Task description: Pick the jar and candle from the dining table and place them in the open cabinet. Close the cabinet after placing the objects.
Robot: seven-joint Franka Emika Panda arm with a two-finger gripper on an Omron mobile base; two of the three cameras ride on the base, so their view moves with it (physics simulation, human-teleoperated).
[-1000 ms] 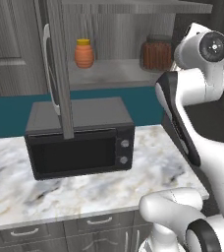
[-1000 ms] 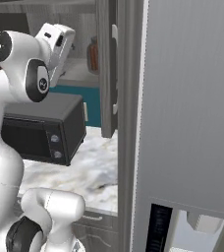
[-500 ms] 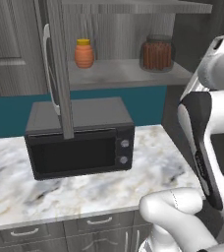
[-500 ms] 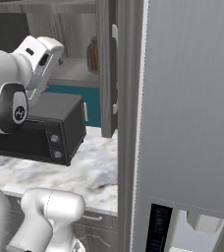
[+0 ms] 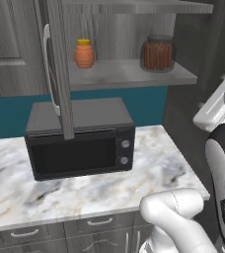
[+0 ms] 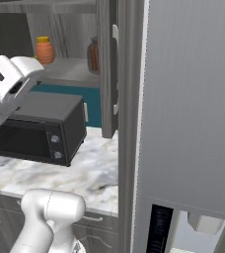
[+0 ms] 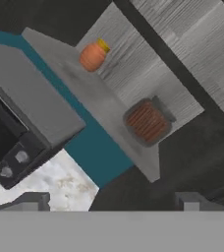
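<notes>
One jar [image 5: 158,54] on cabinet [image 5: 129,74] shelf

No readable text, labels, brands or numbers anywhere; microwave [image 5: 80,138] control panel shows only blank knobs.

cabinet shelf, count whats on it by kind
jar: 1
orange bottle: 1
total on the shelf: 2
</notes>
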